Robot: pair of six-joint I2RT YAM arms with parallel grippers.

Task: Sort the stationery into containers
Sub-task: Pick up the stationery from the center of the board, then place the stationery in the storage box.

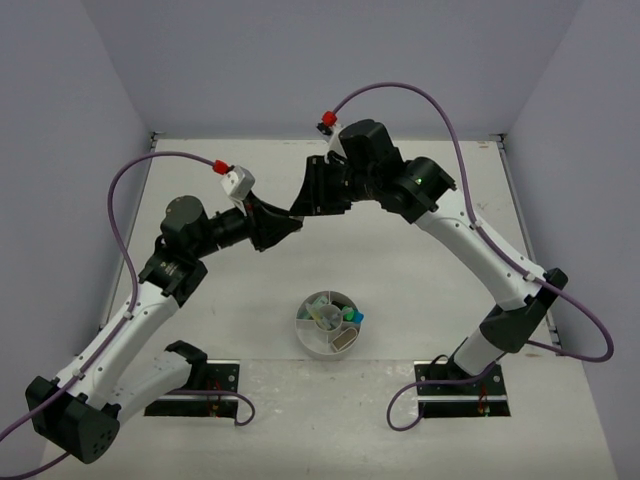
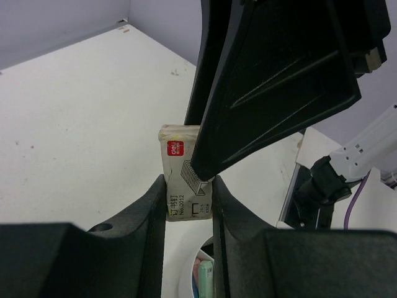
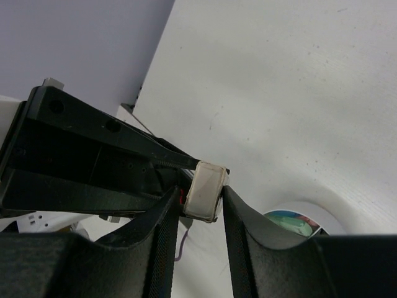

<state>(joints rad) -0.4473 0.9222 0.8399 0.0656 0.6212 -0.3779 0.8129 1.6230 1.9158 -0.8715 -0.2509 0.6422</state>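
A small whitish staple box [image 2: 178,155], with a red logo and a drawing of staples, hangs in mid-air between both arms. My left gripper [image 2: 189,189] is shut on its lower part. My right gripper [image 3: 201,200] is closing around the box's end [image 3: 205,185], not yet gripping it. One broad black finger [image 2: 273,81] of the right gripper covers the box's upper right. From the top view the two grippers [image 1: 300,212] meet above the table's middle and hide the box. The round white divided dish [image 1: 318,350] sits below, near the arm bases, holding green and blue highlighters [image 1: 351,316] and an eraser [image 1: 342,338].
The dish rim [image 2: 183,273] shows under the left fingers, with a green highlighter [image 2: 206,278] inside it. Purple cables loop over both arms. Grey walls close off the table at the back and sides. Two black base plates [image 1: 200,390] lie at the near edge.
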